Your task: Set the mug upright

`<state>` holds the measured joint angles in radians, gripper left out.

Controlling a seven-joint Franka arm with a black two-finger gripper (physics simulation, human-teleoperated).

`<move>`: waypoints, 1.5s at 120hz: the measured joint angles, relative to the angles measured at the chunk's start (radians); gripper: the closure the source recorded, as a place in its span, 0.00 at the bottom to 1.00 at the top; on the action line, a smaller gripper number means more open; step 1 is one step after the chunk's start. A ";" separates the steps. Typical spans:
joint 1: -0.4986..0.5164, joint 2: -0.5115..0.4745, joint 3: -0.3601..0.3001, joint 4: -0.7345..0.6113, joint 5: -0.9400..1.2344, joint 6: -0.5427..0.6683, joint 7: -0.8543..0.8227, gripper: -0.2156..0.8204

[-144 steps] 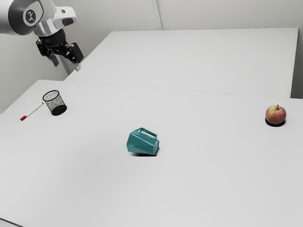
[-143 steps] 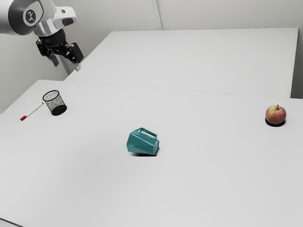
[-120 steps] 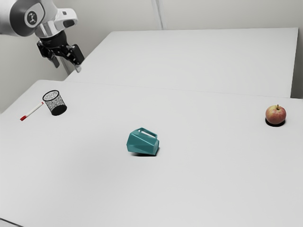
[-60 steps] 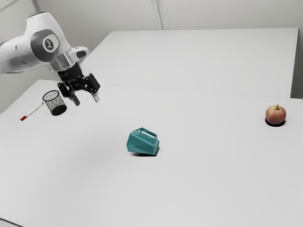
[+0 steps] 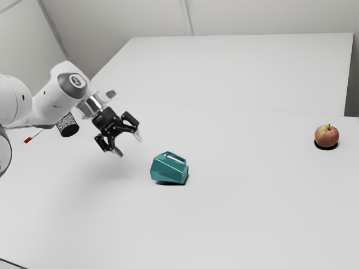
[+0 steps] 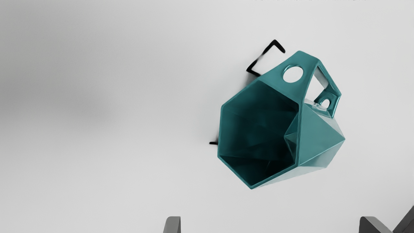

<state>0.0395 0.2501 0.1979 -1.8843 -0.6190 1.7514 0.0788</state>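
Observation:
The black gripper (image 5: 128,144) hangs above the table in the exterior view, up and to the exterior view's left of the mug. The teal faceted mug (image 5: 169,168) lies on its side, its handle on the upper side. In the wrist view the mug (image 6: 317,139) turns its dark open mouth toward the camera, with the handle beside the rim. The gripper (image 6: 269,225) is open there, its two fingertips wide apart and nothing between them; the mug lies beyond the tips, not touched.
An apple (image 5: 326,135) sits on the white table (image 5: 252,213) at the exterior view's right. A black mesh cup (image 5: 68,126) and a red-and-white marker (image 5: 31,138) are at the exterior view's left, partly behind the arm.
The arm has swung out from the exterior view's upper left, bringing my gripper lower and closer to the mug. It now partly covers the mesh cup and marker. The mug has not moved.

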 joint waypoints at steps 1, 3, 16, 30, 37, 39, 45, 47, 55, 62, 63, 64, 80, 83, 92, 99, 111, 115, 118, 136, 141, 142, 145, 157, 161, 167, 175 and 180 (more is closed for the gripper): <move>0.000 0.004 0.000 0.000 -0.006 0.000 0.000 0.21; 0.000 0.011 0.000 0.001 -0.017 0.000 0.000 0.21; 0.000 0.055 0.000 0.024 -0.076 0.003 0.002 0.21; 0.000 0.085 -0.002 0.027 -0.145 0.007 0.002 0.21; 0.001 0.095 -0.010 0.022 -0.173 0.007 0.002 0.21; 0.000 0.097 -0.013 0.019 -0.180 0.007 0.002 0.21; 0.000 0.100 -0.019 0.008 -0.201 0.007 0.002 0.21; 0.000 0.102 -0.020 0.005 -0.206 0.007 0.002 0.21; 0.000 0.116 -0.024 -0.002 -0.234 0.007 0.001 0.21; -0.001 0.134 -0.030 -0.002 -0.257 0.009 0.001 0.21; -0.001 0.136 -0.031 -0.002 -0.260 0.009 0.001 0.21; -0.001 0.138 -0.032 -0.001 -0.263 0.009 0.001 0.21; -0.001 0.162 -0.069 0.001 -0.315 0.020 0.000 0.21; -0.001 0.165 -0.074 0.001 -0.324 0.024 0.000 0.21; -0.001 0.179 -0.092 0.002 -0.348 0.033 -0.001 0.21; -0.001 0.189 -0.103 0.003 -0.364 0.040 -0.001 0.21; -0.001 0.194 -0.108 0.006 -0.375 0.052 -0.002 0.23; -0.001 0.193 -0.109 0.009 -0.370 0.056 -0.002 0.30; -0.001 0.191 -0.110 0.011 -0.363 0.058 -0.002 0.36; -0.001 0.185 -0.111 0.030 -0.320 0.066 -0.002 0.70; -0.001 0.183 -0.116 0.033 -0.314 0.067 -0.002 0.76; -0.001 0.182 -0.117 0.034 -0.313 0.067 -0.002 0.77; -0.001 0.181 -0.120 0.034 -0.311 0.068 -0.002 0.80; -0.002 0.176 -0.132 0.037 -0.304 0.070 -0.002 0.87; -0.002 0.175 -0.137 0.043 -0.301 0.071 -0.002 0.89; -0.003 0.174 -0.146 0.057 -0.287 0.072 -0.006 0.91; -0.003 0.173 -0.153 0.068 -0.269 0.073 -0.012 0.93; -0.003 0.173 -0.159 0.070 -0.262 0.073 -0.017 0.93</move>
<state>0.0369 0.4227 0.0388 -1.8147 -0.8808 1.8244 0.0618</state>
